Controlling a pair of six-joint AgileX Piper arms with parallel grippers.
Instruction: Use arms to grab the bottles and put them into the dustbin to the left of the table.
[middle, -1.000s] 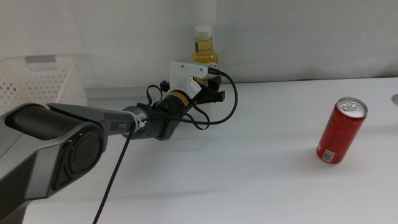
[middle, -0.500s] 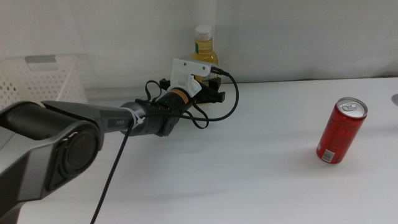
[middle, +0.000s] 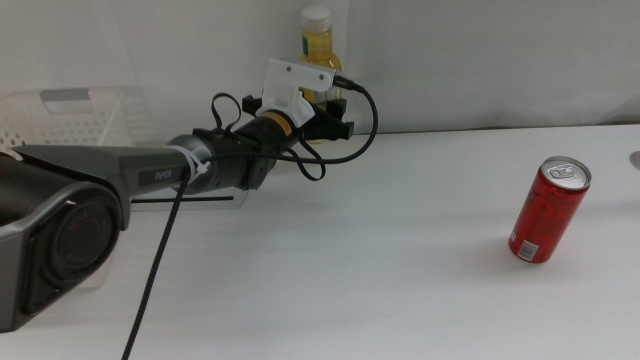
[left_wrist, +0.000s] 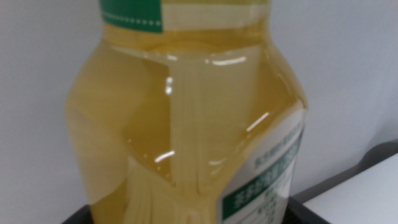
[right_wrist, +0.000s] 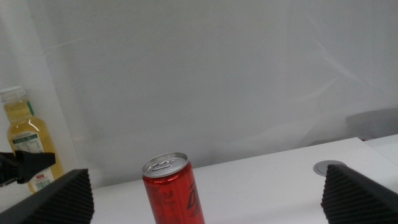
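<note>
Juice btl (middle: 316, 32) in left tool (middle: 330, 112); can (middle: 548, 211) far right.

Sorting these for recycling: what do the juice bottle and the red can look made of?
The juice bottle, held in the left gripper, looks like clear glossy plastic: yellow liquid shows through and highlights glint on its moulded shoulders, though glass cannot be ruled out. The red can looks like painted metal, likely aluminium: bare silver rim and pull-tab top.

The left gripper (middle: 322, 110) has lifted the yellow juice bottle (middle: 317, 40) off the table's (middle: 400, 250) far edge, shifting slightly toward the dustbin (middle: 70, 125).
</note>
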